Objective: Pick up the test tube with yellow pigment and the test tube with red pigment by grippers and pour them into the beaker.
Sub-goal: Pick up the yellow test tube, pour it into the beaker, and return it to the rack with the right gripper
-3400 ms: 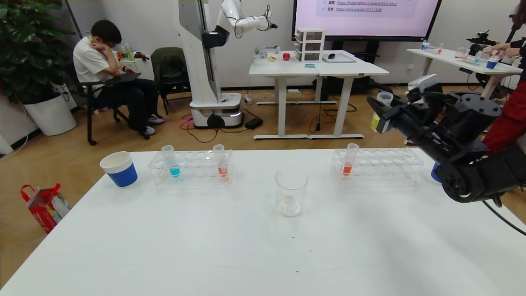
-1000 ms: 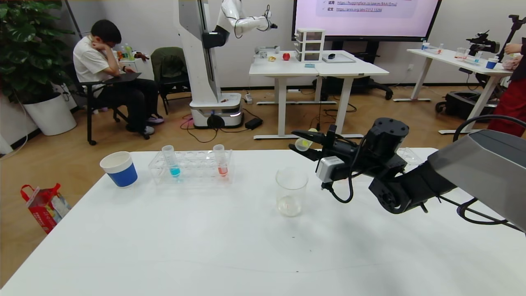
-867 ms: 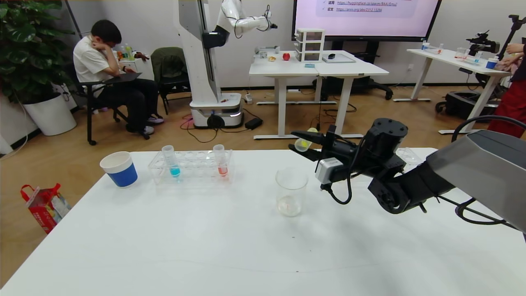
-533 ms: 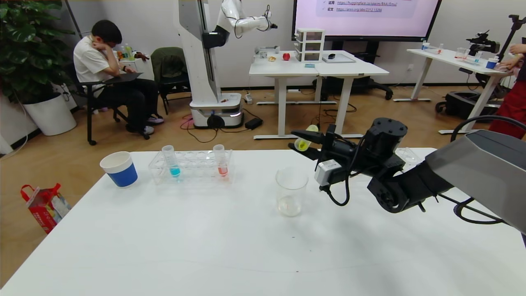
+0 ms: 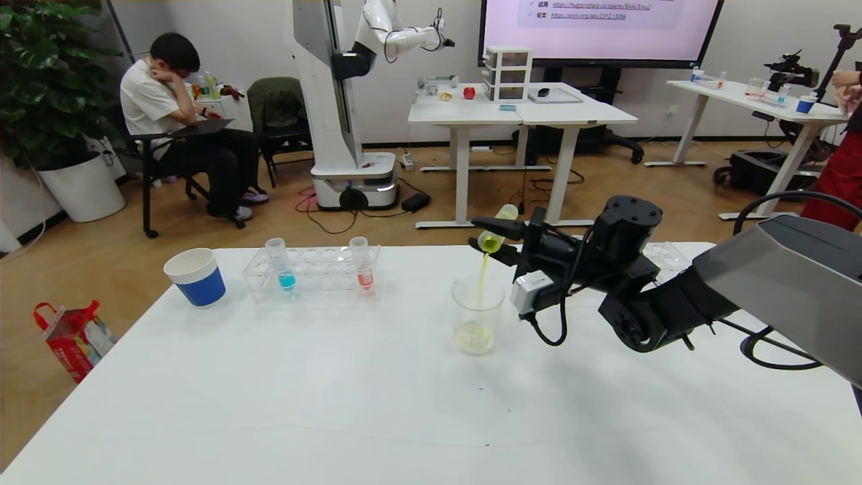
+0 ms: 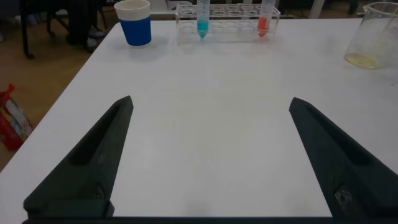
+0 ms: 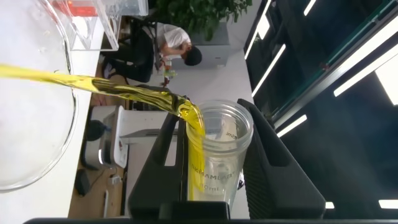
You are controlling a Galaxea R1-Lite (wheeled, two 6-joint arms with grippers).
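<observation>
My right gripper [image 5: 495, 236] is shut on the test tube with yellow pigment [image 5: 495, 231] and holds it tipped, mouth down, above the beaker [image 5: 477, 313]. A yellow stream runs from the tube into the beaker, and yellow liquid pools at its bottom. In the right wrist view the tube [image 7: 214, 158] sits between the fingers and the stream crosses to the beaker's rim [image 7: 62, 118]. A test tube with red pigment [image 5: 363, 264] stands in the left rack [image 5: 313, 273]. My left gripper [image 6: 208, 109] is open and empty over the table's near left.
A tube with blue liquid [image 5: 281, 265] stands in the left rack. A blue cup with a white rim [image 5: 195, 276] stands at the table's far left. A second clear rack [image 5: 667, 254] shows partly behind my right arm.
My right gripper carried the yellow tube from the right rack to above the beaker, then tipped it further. Yellow liquid now streams into the beaker.
</observation>
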